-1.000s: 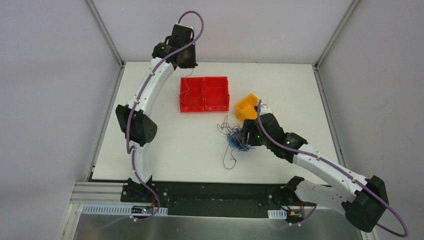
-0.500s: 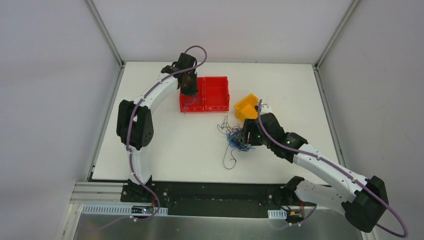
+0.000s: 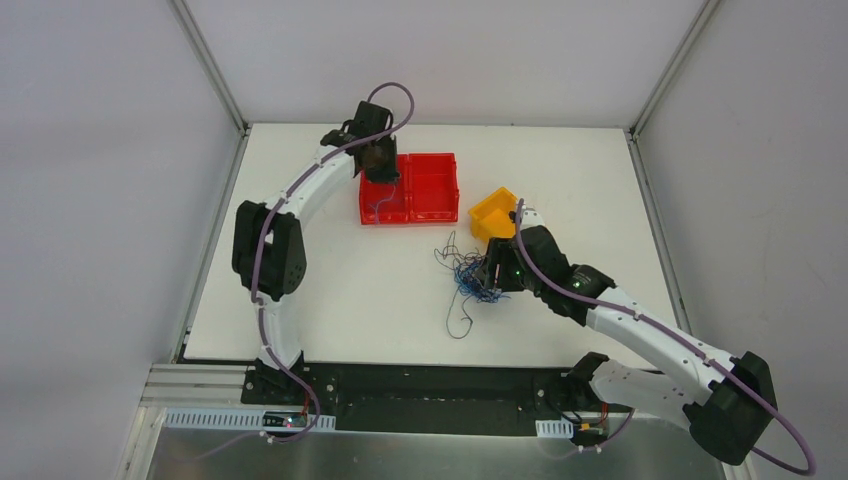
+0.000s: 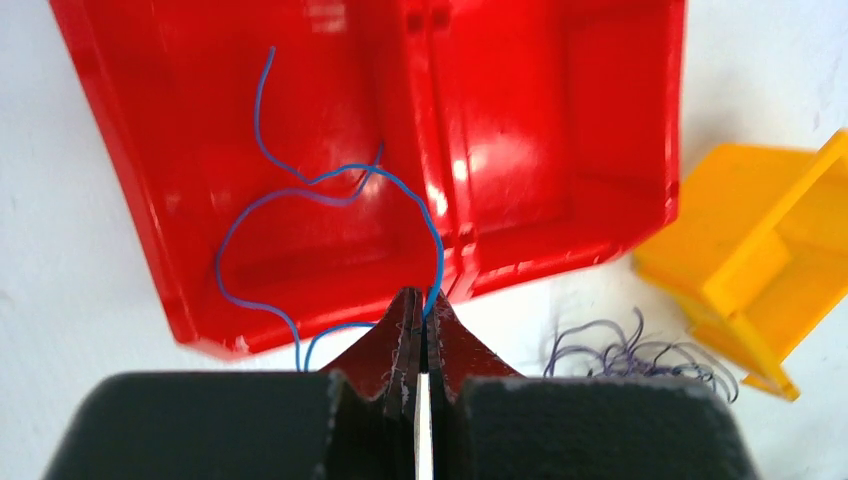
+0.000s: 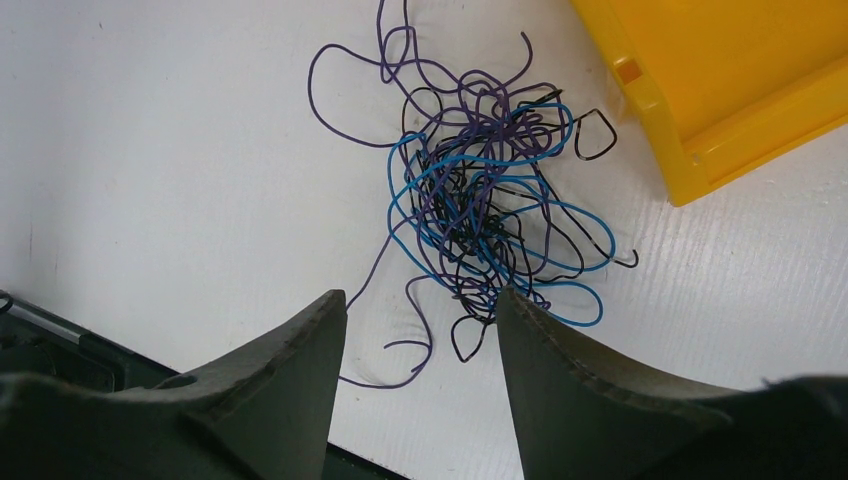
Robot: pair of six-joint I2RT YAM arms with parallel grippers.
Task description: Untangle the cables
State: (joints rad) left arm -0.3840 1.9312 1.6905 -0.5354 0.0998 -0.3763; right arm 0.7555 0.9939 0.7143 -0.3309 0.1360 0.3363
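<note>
Your left end effector [image 4: 421, 306] is clamped shut on a single blue cable [image 4: 330, 181], which loops down into the left compartment of the red bin [image 4: 560, 130]. Your right end effector [image 5: 418, 296] hangs open just above the tangle of cables [image 5: 480, 200], blue, purple and black, lying on the desk [image 3: 330, 290] beside the yellow bin [image 5: 720, 70].
</note>
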